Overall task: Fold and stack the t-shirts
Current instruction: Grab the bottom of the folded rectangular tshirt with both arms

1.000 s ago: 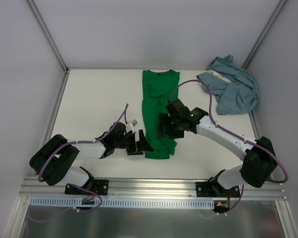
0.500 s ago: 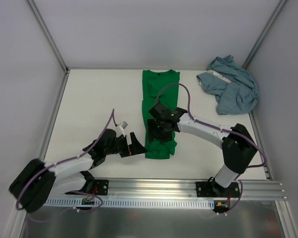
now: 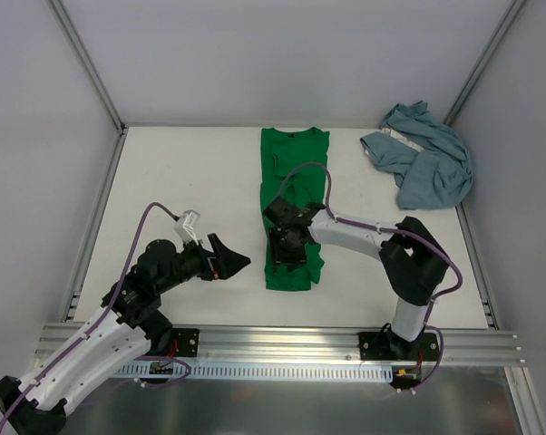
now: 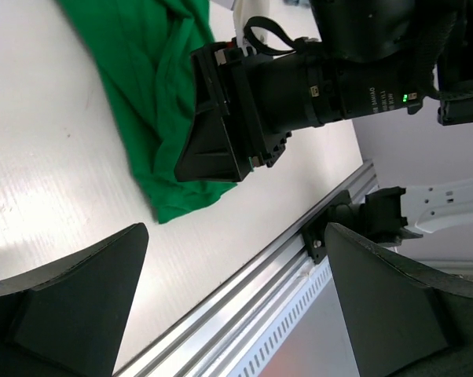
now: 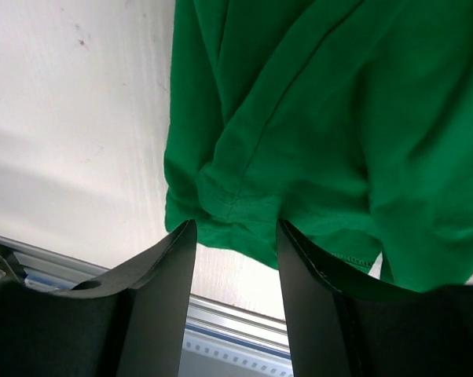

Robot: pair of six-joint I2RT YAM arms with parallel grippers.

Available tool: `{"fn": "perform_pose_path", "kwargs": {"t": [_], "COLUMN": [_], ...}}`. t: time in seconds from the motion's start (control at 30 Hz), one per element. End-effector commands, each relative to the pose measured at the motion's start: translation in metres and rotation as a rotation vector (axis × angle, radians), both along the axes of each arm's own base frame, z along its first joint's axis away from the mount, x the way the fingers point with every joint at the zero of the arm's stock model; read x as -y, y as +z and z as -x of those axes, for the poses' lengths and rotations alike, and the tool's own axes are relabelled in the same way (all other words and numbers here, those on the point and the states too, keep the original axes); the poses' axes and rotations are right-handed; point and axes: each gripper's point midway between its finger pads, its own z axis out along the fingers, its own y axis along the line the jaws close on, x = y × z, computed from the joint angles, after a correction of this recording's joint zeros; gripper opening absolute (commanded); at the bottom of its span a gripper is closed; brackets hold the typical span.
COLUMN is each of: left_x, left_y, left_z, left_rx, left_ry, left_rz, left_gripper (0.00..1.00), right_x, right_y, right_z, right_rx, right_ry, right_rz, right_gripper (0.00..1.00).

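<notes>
The green t-shirt (image 3: 291, 199) lies folded into a long narrow strip down the middle of the table, collar at the far end. My right gripper (image 3: 287, 249) is down on its near end. In the right wrist view its fingers (image 5: 181, 243) straddle the bunched near hem (image 5: 236, 200), jaws part-way in with a gap showing, right gripper (image 5: 232, 228) closing. My left gripper (image 3: 232, 263) hangs wide open left of the shirt, holding nothing; left gripper (image 4: 232, 236) looks toward the green cloth (image 4: 166, 94) and the right gripper (image 4: 221, 141). The blue-grey t-shirt (image 3: 427, 163) lies crumpled at the far right corner.
The white table (image 3: 182, 181) is enclosed by grey walls on three sides. An aluminium rail (image 3: 282, 340) runs along the near edge, with the right arm's base (image 3: 409, 340) bolted to it. A purple cable loops over the right arm.
The left arm has drawn back to the left, away from the green shirt. The right gripper slid to the shirt's near left end and its jaws have narrowed around the hem.
</notes>
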Motion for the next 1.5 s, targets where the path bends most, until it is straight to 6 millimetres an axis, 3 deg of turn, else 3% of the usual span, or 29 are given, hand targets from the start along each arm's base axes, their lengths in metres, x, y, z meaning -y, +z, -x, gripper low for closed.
{"fn": "perform_pose_path", "kwargs": {"t": [0.0, 0.4, 0.77, 0.87, 1.0, 1.23, 1.47], "left_x": [-0.005, -0.003, -0.001, -0.001, -0.001, -0.001, 0.002], "left_y": [-0.009, -0.011, -0.016, -0.017, -0.018, -0.023, -0.030], "left_z": [0.002, 0.003, 0.005, 0.006, 0.006, 0.007, 0.008], "left_rx": [-0.011, -0.010, -0.017, -0.019, -0.021, -0.037, -0.053], "left_ry": [0.005, -0.012, -0.029, -0.029, -0.029, -0.030, -0.042], "left_rz": [-0.051, -0.056, -0.049, -0.050, -0.050, -0.052, -0.050], "left_gripper": [0.99, 0.99, 0.99, 0.99, 0.99, 0.99, 0.99], "right_x": [-0.011, -0.013, -0.006, -0.003, -0.003, 0.003, 0.029], "right_y": [0.004, 0.004, -0.016, -0.019, -0.019, -0.002, 0.053], "right_z": [-0.006, -0.017, -0.021, -0.020, -0.020, -0.018, -0.015], "right_rx": [0.022, 0.042, 0.036, 0.035, 0.037, 0.059, 0.146], "right_ry": [-0.011, -0.010, -0.027, -0.036, -0.041, -0.052, -0.064], "right_rz": [-0.024, 0.025, 0.096, 0.107, 0.106, 0.096, 0.095], "right_gripper": [0.48, 0.48, 0.41, 0.33, 0.01, 0.00, 0.00]}}
